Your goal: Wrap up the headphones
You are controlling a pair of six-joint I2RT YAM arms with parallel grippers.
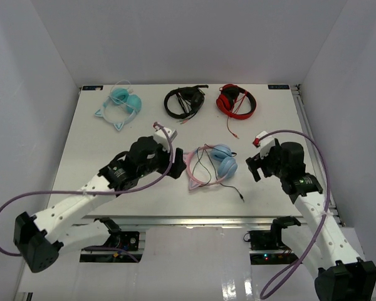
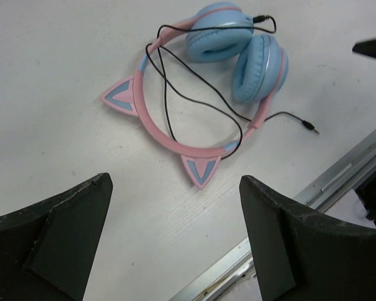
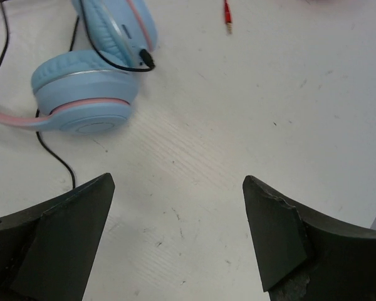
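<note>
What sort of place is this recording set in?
Probably a lab robot cell: a white table boxed in by bare white walls, the left arm and right arm bolted at its near edge, and a row of three headphone sets behind the headphones.

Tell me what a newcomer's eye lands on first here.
The headphones, pink and blue, lie near the middle of the table, their thin cable sprawled in loose loops over the headband. The left gripper and right gripper flank them, both open and empty. Along the far edge sit a turquoise set, a black set and a red set.
</note>
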